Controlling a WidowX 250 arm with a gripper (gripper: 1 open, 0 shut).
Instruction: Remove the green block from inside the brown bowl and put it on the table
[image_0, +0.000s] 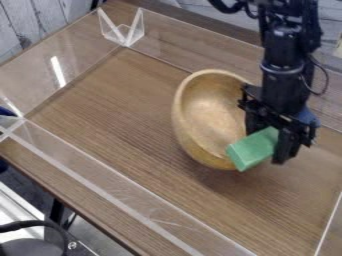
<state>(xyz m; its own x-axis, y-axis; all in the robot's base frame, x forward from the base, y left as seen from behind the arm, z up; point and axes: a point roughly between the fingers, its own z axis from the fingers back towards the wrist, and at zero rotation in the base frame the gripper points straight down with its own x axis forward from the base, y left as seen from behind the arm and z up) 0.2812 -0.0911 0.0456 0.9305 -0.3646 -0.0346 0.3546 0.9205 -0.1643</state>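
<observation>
The green block (250, 153) hangs tilted in my black gripper (267, 144), which points straight down and is shut on the block's upper end. The block sits just outside the right rim of the brown bowl (207, 110), low over the table (107, 100). The bowl is tipped up on its side, its opening facing right, with its right wall against my gripper and the block. The bowl's inside shows nothing in it.
Low clear acrylic walls (80, 165) edge the table along the front and left. A small clear bracket (123, 28) stands at the back left corner. Bare tabletop lies left of the bowl and in front of it.
</observation>
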